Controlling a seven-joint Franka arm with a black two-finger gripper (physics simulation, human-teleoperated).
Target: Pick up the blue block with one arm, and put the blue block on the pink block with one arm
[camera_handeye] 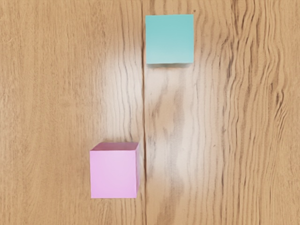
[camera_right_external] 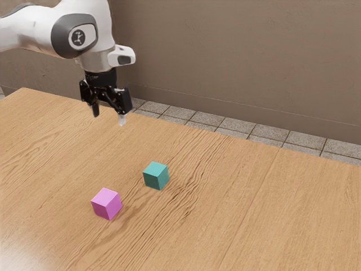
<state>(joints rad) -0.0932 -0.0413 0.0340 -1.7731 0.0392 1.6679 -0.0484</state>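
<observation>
A blue-green block [camera_right_external: 155, 175] rests on the wooden table near its middle. A pink block [camera_right_external: 106, 203] lies a short way in front of it, toward the exterior view's left, with a gap between the two. My gripper [camera_right_external: 108, 114] hangs high above the table at the upper left of the exterior view, well away from both blocks, open, with nothing between its fingers. From above, the wrist view has the blue-green block [camera_handeye: 169, 39] and the pink block [camera_handeye: 114, 170] apart on the wood.
The wooden table [camera_right_external: 254, 214] stretches wide toward the exterior view's right. Beyond its far edge runs a strip of grey paving [camera_right_external: 265, 132] and a brown wall.
</observation>
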